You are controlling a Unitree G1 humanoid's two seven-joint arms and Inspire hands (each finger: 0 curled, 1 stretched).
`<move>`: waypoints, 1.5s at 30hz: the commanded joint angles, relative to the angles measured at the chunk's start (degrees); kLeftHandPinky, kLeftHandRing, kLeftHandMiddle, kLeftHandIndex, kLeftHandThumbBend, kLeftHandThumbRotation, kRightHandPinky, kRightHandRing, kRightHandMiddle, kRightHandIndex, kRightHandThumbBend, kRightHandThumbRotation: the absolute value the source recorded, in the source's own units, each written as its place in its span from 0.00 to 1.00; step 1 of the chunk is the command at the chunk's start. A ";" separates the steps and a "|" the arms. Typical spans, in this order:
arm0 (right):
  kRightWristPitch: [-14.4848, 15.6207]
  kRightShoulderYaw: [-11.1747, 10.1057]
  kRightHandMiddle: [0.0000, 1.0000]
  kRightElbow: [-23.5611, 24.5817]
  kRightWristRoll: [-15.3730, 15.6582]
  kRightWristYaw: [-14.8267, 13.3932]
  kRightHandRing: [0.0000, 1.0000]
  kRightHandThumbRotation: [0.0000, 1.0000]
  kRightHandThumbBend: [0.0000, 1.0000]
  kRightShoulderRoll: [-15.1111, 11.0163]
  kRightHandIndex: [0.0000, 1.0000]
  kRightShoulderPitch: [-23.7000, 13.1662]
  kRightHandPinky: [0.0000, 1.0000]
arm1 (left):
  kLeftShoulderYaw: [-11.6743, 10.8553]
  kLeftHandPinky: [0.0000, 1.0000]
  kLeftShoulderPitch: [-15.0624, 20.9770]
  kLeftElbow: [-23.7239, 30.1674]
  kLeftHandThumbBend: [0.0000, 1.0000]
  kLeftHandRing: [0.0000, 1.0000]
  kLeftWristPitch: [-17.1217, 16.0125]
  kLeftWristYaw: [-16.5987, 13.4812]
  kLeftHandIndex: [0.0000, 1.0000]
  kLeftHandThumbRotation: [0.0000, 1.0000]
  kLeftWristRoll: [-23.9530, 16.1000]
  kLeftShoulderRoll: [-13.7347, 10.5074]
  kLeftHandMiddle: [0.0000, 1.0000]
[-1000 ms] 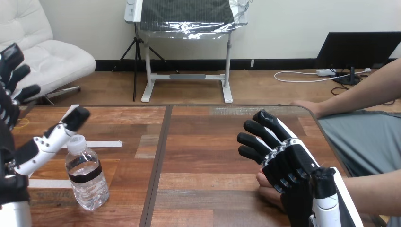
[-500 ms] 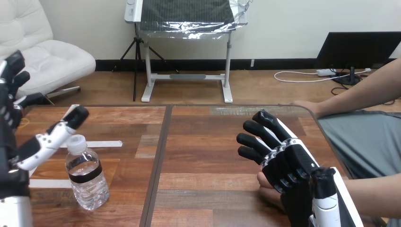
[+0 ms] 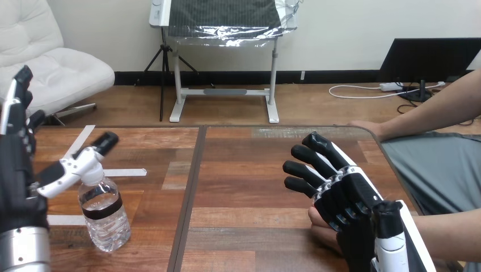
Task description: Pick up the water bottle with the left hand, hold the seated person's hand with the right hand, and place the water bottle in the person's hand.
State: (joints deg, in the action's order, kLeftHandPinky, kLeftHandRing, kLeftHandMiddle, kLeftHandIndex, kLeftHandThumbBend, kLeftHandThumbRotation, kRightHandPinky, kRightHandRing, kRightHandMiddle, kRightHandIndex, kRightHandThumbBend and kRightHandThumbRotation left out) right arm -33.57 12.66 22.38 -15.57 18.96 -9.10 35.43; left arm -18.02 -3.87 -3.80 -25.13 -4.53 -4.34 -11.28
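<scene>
Head view: bottle [image 3: 104, 212] stands upright on the tabletop [image 3: 249, 187], lower left, ungrasped. Left hand [image 3: 20, 170] is open, thumb just over the cap; closing from here may tip the bottle. Right hand [image 3: 349, 195] lies open over the person's hand [image 3: 319, 224]. Since earlier, the left hand has turned and its thumb is lower; the right is unchanged.

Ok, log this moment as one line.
left hand open beside clear plastic water bottle | bottle upright on wooden table | right hand open over person's hand
</scene>
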 commanded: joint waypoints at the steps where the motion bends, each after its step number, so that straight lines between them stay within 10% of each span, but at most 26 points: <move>1: -0.83 -0.46 0.88 1.50 -0.14 0.07 0.85 1.00 0.57 0.55 0.89 -2.82 0.82 | 1.28 1.00 4.46 -3.83 1.00 1.00 0.08 0.25 0.97 0.21 -0.92 -1.90 1.00; 45: -1.08 -0.70 0.87 1.14 -0.20 0.08 0.84 1.00 0.58 0.84 0.88 -3.04 0.80 | 3.92 1.00 11.49 -24.79 1.00 1.00 -1.08 -0.39 1.00 0.22 -3.10 -5.65 1.00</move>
State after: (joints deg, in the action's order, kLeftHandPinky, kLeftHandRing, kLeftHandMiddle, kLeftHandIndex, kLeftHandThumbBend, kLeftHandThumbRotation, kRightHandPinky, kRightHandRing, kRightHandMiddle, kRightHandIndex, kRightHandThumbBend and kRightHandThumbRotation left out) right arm -33.59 12.58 22.37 -15.70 19.18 -9.08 35.39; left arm -15.38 3.18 -27.70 -24.75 -5.14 -7.46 -15.55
